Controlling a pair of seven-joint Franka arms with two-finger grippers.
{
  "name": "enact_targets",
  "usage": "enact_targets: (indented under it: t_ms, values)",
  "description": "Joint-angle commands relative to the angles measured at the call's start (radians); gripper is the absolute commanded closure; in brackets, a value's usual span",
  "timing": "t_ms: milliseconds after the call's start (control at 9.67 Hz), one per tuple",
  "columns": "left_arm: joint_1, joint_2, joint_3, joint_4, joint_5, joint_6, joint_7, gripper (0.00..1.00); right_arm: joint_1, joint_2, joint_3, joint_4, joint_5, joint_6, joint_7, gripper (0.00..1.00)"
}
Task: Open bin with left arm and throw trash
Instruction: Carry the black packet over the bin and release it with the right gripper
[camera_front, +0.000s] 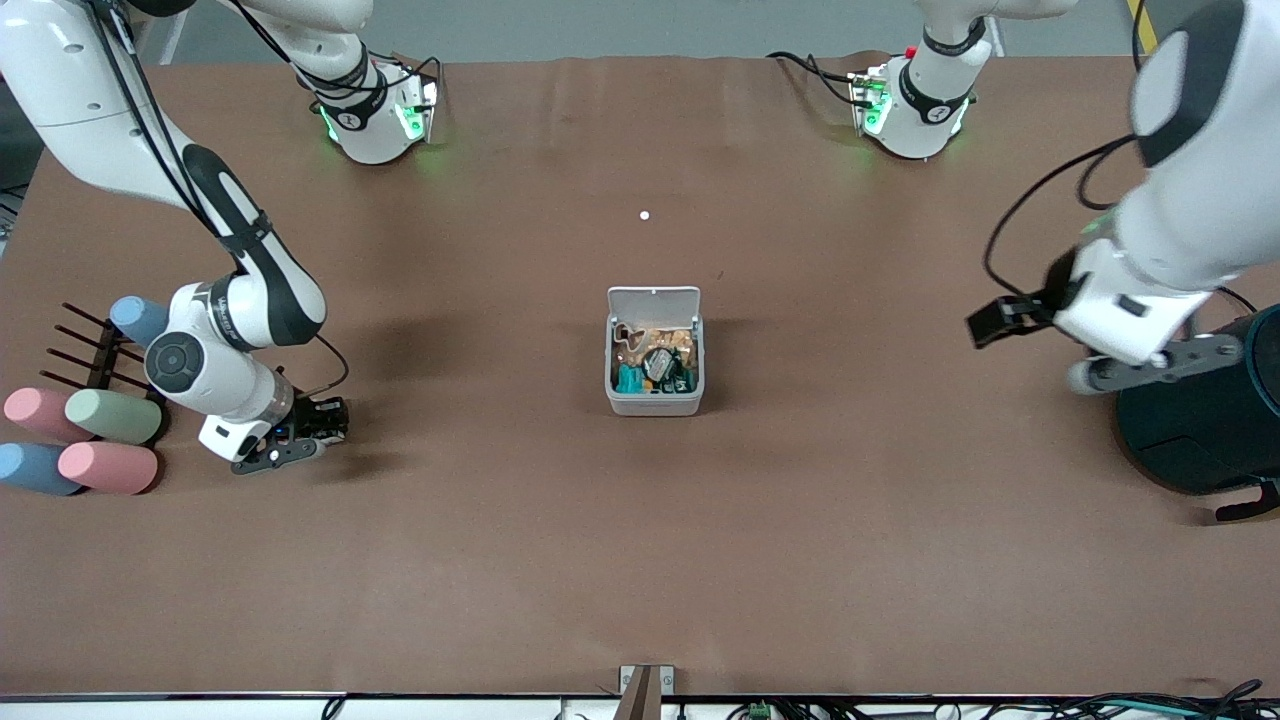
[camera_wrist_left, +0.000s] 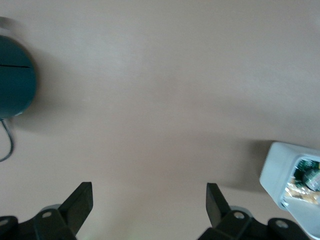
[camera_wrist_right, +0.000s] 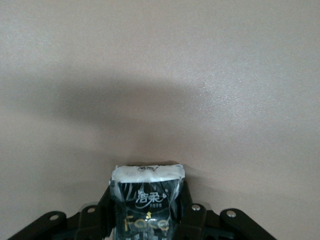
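Note:
The white-grey bin (camera_front: 654, 402) stands at the table's middle with its lid (camera_front: 654, 300) tipped up and open. Trash (camera_front: 655, 362) lies inside: wrappers and scraps. My right gripper (camera_front: 322, 428) is low at the table near the right arm's end, shut on a black tissue packet (camera_wrist_right: 147, 197) with a white end, its fingers (camera_wrist_right: 186, 210) pressed against its sides. My left gripper (camera_front: 1150, 370) hangs over the left arm's end of the table, open with nothing between its fingers (camera_wrist_left: 82, 200). The left wrist view catches the bin (camera_wrist_left: 280, 170) at its edge.
Several pastel cylinders (camera_front: 110, 415) lie by a black rack (camera_front: 90, 350) at the right arm's end. A big dark teal container (camera_front: 1210, 420) stands under the left arm, also seen as the container (camera_wrist_left: 15, 80) in the left wrist view. A small white dot (camera_front: 644, 215) lies farther back.

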Motion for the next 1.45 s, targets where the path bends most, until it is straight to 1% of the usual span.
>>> enact_targets:
  t_ms: [0,103,207,310,414,621,724,828,931,1034,1138,1345]
  values:
    - [0.058,-0.059,-0.001,-0.016,0.013,-0.007,0.131,0.0,-0.004,-0.02,0.016,0.03,-0.013,-0.105,0.044,0.47]
    - [0.096,-0.066,-0.004,-0.019,-0.004,-0.009,0.159,0.0,-0.005,-0.022,0.042,0.062,-0.011,-0.168,0.07,0.47]
    - [0.095,-0.076,-0.003,-0.021,-0.006,-0.009,0.155,0.0,-0.008,-0.025,0.06,0.076,-0.002,-0.2,0.087,0.47]
    - [0.093,-0.086,-0.007,-0.022,-0.004,-0.012,0.155,0.0,-0.005,-0.029,0.085,0.083,0.033,-0.208,0.101,0.47]
    - [0.093,-0.091,-0.01,-0.022,-0.006,-0.026,0.155,0.0,-0.002,-0.034,0.124,0.091,0.065,-0.21,0.142,0.47]
    - [0.093,-0.091,-0.013,-0.022,-0.002,-0.029,0.153,0.0,0.01,-0.036,0.236,0.108,0.073,-0.211,0.338,0.47]
    - [0.092,-0.094,-0.015,-0.022,-0.002,-0.029,0.152,0.0,0.013,-0.036,0.295,0.117,0.075,-0.242,0.439,0.47]
    - [0.095,-0.108,-0.03,-0.022,-0.004,-0.032,0.15,0.0,0.033,-0.034,0.338,0.14,0.075,-0.256,0.551,0.47]
    - [0.097,-0.157,-0.033,-0.063,-0.006,-0.041,0.147,0.0,0.094,-0.034,0.341,0.168,0.075,-0.256,0.657,0.47]
    - [0.094,-0.228,-0.035,-0.156,-0.006,-0.009,0.132,0.0,0.149,-0.034,0.341,0.191,0.075,-0.256,0.764,0.48]
    - [0.095,-0.264,-0.039,-0.215,-0.006,0.037,0.127,0.0,0.201,-0.034,0.341,0.224,0.075,-0.256,0.87,0.48]
    - [0.095,-0.303,-0.042,-0.257,-0.006,0.046,0.129,0.0,0.289,-0.026,0.341,0.293,0.076,-0.254,1.016,0.48]
